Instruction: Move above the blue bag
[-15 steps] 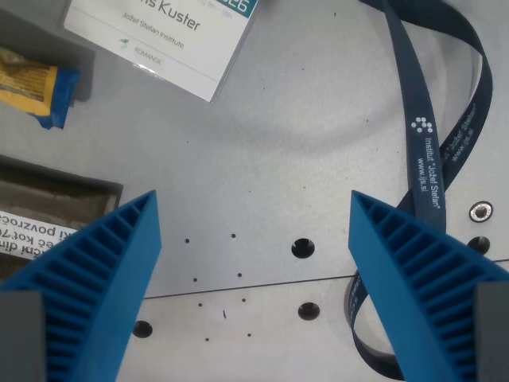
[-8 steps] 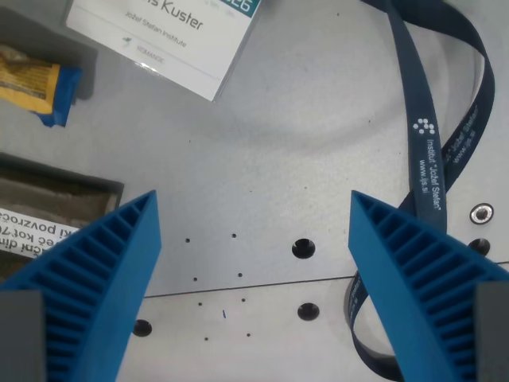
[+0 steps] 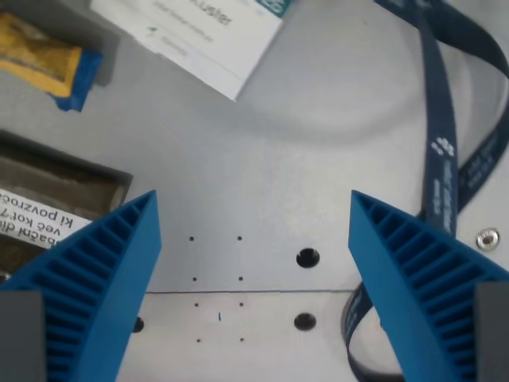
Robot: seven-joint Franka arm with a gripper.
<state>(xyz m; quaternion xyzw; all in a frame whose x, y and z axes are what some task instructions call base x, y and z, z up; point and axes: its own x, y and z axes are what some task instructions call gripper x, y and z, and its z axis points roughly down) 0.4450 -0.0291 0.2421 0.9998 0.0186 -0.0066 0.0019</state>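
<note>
**Wrist cam check: jaws wide apart over bare metal, bag up in the corner**

So here's the view from the wrist camera. The gripper [image 3: 254, 239] is spread wide with nothing between the fingers — the two blue ribbed fingertips [image 3: 95, 278] sit at the bottom left and bottom right of the picture, and all you see in the gap is the grey metal table [image 3: 302, 151] with its seam line, small dots and a few screw holes.

The blue bag [image 3: 52, 68] is way up in the wrist view's top left corner. It looks like a small packet, yellow-orange with a blue edge, lying flat and partly cut off by the picture's edge. It's well apart from the fingers, not under them.

Other stuff around:
- A white name badge [image 3: 215, 36] at the top, tilted, just to the right of the packet. The print on it is too blurry to read.
- A dark blue lanyard [image 3: 445, 159] with white lettering running down the right side, passing behind the right fingertip.
- A dark tray [image 3: 71, 183] on the left edge with a white printed label [image 3: 36, 227] in it — partly hidden by the left fingertip.
</note>
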